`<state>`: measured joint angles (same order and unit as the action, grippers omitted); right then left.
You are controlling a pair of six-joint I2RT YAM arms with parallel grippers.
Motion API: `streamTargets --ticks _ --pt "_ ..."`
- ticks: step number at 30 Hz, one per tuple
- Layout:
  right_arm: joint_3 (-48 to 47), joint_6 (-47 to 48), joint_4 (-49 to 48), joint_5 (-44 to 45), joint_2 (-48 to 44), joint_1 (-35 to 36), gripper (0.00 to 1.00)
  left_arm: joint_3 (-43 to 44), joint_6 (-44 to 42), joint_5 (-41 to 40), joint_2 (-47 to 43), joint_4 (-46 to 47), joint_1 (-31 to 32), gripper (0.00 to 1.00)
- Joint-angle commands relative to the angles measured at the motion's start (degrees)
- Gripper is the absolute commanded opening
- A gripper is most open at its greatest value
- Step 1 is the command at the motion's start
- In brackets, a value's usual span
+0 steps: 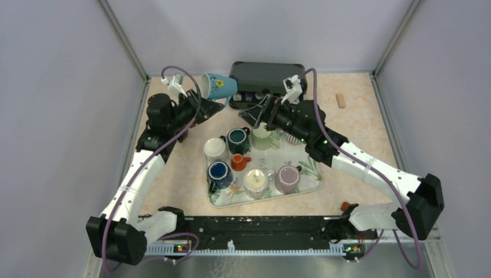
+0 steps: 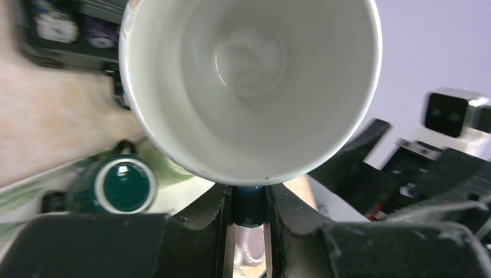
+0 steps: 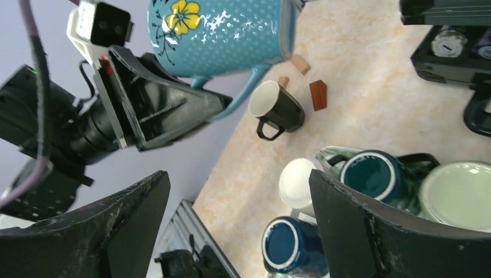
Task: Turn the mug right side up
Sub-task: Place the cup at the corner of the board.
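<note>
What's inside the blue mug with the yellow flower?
Nothing. The left wrist view looks straight into the blue mug: white walls, bare bottom, empty. Only the top of its rim is cut off by the picture's edge.

Table layout, mug aloft at rear left

Centre: tray (image 1: 312,180), cups (image 1: 237,140) on it in two rows. Behind tray, at rear edge: case (image 1: 266,74). Rear right, well apart from tray: block (image 1: 341,101). Off the table, just left of case: mug (image 1: 219,87), tipped sideways in left gripper (image 1: 217,104). Above tray's rear edge, right of mug: right gripper (image 1: 258,113).
</note>
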<state>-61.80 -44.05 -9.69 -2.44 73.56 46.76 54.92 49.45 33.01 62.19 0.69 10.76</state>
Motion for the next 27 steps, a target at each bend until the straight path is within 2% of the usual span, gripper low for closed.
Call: streamTargets --ticks 1,6,12,20,27 --pt "0.78 4.7 6.48 1.74 -5.0 0.52 0.92 7.89 -12.95 -10.66 -2.42 -10.84 -0.37 0.0" --pt "0.23 7.86 12.13 2.26 -7.63 0.52 0.99 13.38 -19.73 -20.14 1.51 -18.49 -0.48 0.0" --pt "-1.21 10.85 17.28 4.13 -10.0 0.52 0.99 19.49 -25.52 -30.45 9.88 -20.23 -0.4 0.0" --pt "-2.38 12.85 21.87 5.5 -13.03 0.51 0.99 28.62 -28.08 -36.74 26.73 -18.65 -0.18 0.0" --pt "-3.14 13.92 25.69 6.63 -15.7 0.52 0.99 39.22 -31.47 -41.96 38.94 -21.42 -0.11 0.0"
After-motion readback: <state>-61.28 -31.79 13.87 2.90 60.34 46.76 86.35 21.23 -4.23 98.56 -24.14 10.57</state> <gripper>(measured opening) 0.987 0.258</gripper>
